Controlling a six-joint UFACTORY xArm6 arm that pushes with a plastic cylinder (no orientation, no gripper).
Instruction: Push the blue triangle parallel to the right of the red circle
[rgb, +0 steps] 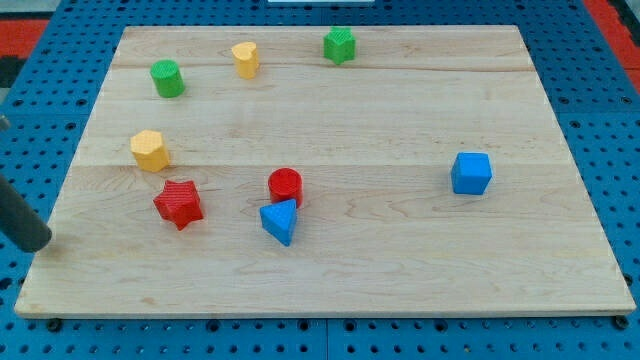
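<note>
Blue triangle (280, 221) touches red circle (285, 186) from below; red star (179, 204) left, my tip (36, 243) far left, grasping nothing.

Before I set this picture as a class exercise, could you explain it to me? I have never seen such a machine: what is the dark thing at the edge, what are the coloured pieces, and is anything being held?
There is one camera view, looking down at a wooden board. The dark thing is a robot arm's push rod; my tip sits at the view's left edge, well left of every block. It only pushes, so nothing is held. On the board lie a blue triangle just below a red circle, a red star, a blue cube, a yellow hexagon, another yellow block, a green cylinder and another green block.
</note>
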